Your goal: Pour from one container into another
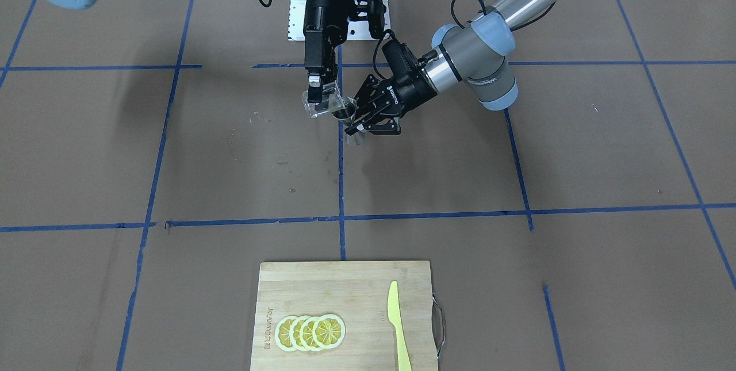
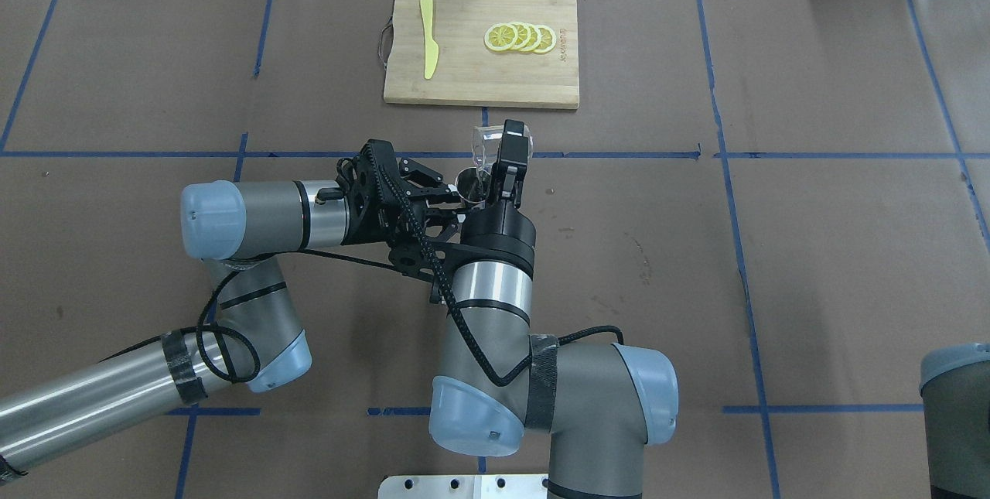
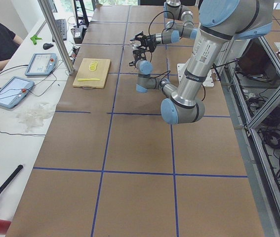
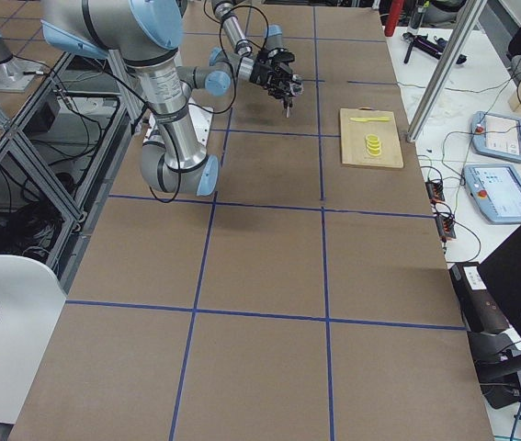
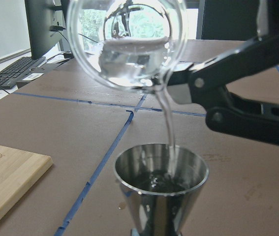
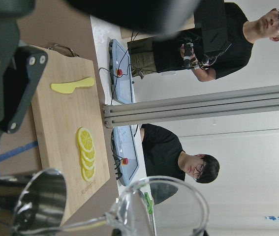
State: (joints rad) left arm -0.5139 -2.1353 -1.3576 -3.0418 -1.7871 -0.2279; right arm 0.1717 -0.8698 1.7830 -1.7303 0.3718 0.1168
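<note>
My right gripper (image 1: 317, 95) is shut on the clear glass measuring cup (image 1: 322, 106), which is held in the air and tipped over. The cup (image 5: 127, 44) still holds some water, and a thin clear stream (image 5: 168, 123) runs from its lip into the steel jigger (image 5: 161, 189) just below. The jigger (image 1: 355, 136) stands upright above the table, with my left gripper (image 1: 357, 123) shut on its waist. Overhead, the cup (image 2: 486, 145) sits just beyond the jigger (image 2: 468, 184), with both grippers (image 2: 462, 196) (image 2: 499, 165) close together. Liquid shows inside the jigger's upper cone.
A wooden cutting board (image 2: 464, 81) lies at the far side of the table with several lemon slices (image 2: 520, 37) and a yellow knife (image 2: 428, 46). Blue tape lines cross the brown table. People (image 6: 178, 157) sit and stand beyond the table's far edge, near tablets (image 3: 11, 90).
</note>
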